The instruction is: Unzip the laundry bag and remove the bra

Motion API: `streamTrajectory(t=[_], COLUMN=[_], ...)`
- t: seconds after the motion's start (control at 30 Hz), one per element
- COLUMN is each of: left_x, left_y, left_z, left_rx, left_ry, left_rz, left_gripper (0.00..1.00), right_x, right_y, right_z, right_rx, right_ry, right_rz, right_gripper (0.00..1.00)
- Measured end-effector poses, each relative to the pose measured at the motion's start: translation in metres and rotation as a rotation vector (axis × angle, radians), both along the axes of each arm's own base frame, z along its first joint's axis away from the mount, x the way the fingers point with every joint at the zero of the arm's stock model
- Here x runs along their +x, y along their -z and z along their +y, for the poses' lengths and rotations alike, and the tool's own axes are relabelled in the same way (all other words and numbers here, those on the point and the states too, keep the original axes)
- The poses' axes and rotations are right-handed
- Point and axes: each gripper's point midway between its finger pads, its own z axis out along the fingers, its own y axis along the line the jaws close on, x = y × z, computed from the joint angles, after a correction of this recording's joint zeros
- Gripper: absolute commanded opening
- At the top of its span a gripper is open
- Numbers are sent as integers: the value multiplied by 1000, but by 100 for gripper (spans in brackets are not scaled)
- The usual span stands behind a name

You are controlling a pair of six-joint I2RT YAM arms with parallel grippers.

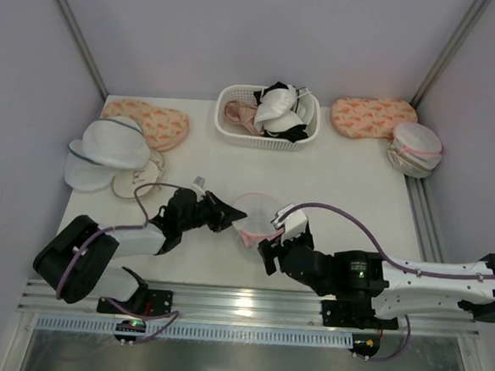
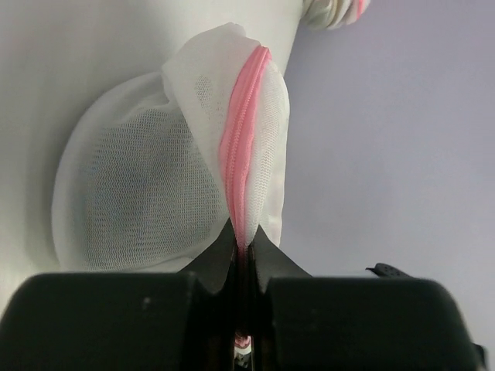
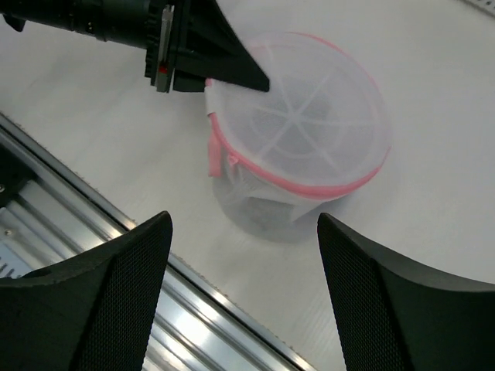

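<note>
The laundry bag [image 1: 254, 208], a round white mesh pouch with a pink zipper rim, sits on the table between the two arms. My left gripper [image 1: 231, 211] is shut on the bag's pink zipper edge; in the left wrist view the pink strip runs down between the closed fingertips of the left gripper [image 2: 244, 236] from the bag [image 2: 139, 185]. My right gripper [image 3: 244, 220] is open just short of the bag [image 3: 309, 131], touching nothing; seen from above, the right gripper [image 1: 276, 238] is at the bag's near right side. The bra is hidden; only a grey shade shows through the mesh.
A white basket [image 1: 234, 130] of bras stands at the back middle. Pink patterned pouches [image 1: 154, 121] [image 1: 373, 116] lie at both back corners. Grey-rimmed mesh domes [image 1: 106, 146] are stacked at the left, another pink-rimmed bag [image 1: 416, 149] at the right. A metal rail [image 1: 248, 304] runs along the near edge.
</note>
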Motion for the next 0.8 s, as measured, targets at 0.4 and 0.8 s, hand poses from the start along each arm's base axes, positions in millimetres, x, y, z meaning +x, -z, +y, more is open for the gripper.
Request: streamTrajectory(t=[0.4,0.8], left_x=[11,-4], left_y=[-49,-47], left_z=[15,20], left_rx=[-111,-98], left_ry=[-206,-232], left_rz=[-64,-6], left_gripper=[0,0], right_x=[-31,-12], right_y=[54,24], right_z=[58,58], right_rx=[344,511], right_ry=[-136,-67], right_rz=[164,90], right_gripper=[78,63])
